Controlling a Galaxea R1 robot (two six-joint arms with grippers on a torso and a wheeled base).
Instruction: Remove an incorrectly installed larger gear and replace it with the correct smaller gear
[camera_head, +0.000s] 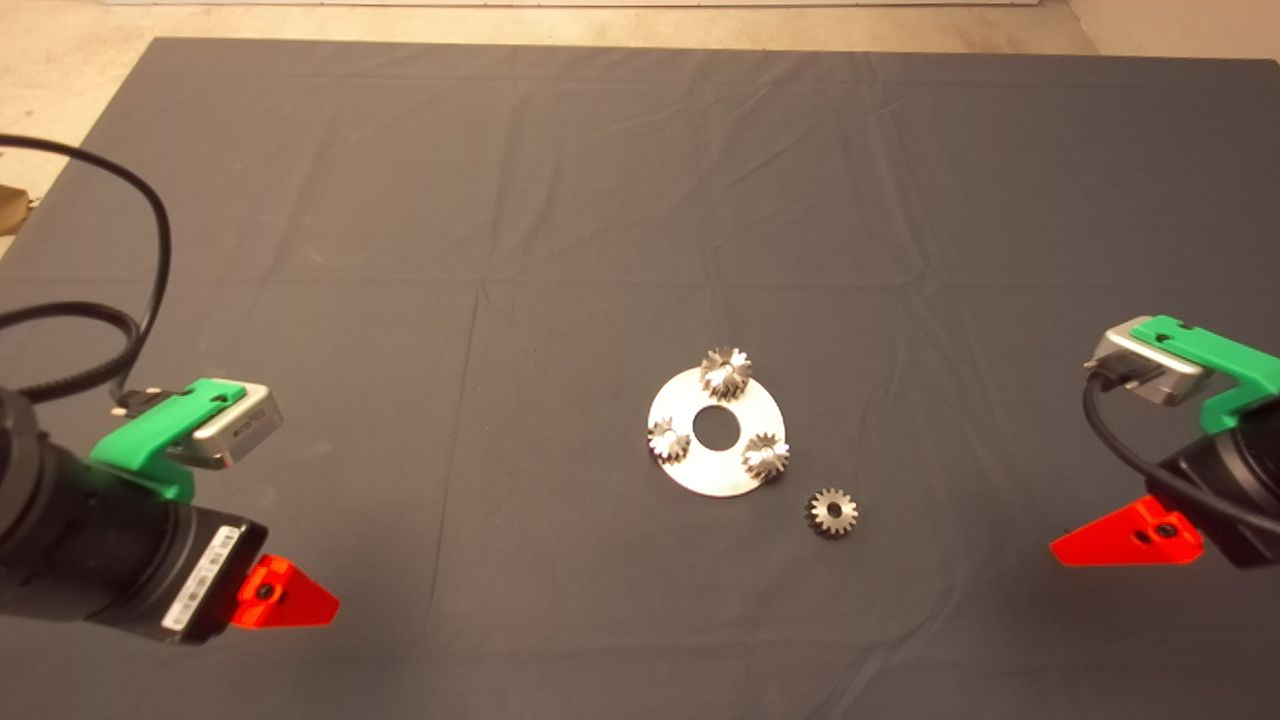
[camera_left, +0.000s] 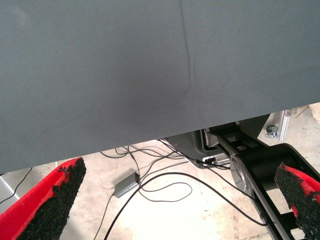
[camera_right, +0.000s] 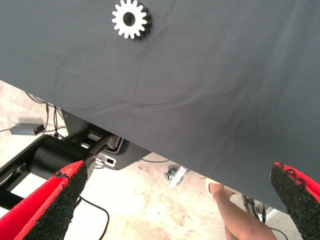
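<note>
The larger gear (camera_head: 726, 373) sits on the far edge of the round plate (camera_head: 735, 476); the smaller gear (camera_head: 831, 512) lies on the mat (camera_head: 600, 200), just right of the plate's near edge. My left gripper (camera_left: 175, 200) and right gripper (camera_right: 175, 200) hang released at the near left and right, well apart from both.

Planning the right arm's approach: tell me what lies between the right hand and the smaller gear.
Only bare mat lies between the right hand and the smaller gear, as the head view shows.

Matt cloth mat (camera_head: 400, 250); shiny metal disc (camera_head: 755, 408); dull metal smaller gear (camera_head: 832, 511); rough pads (camera_left: 55, 205).
</note>
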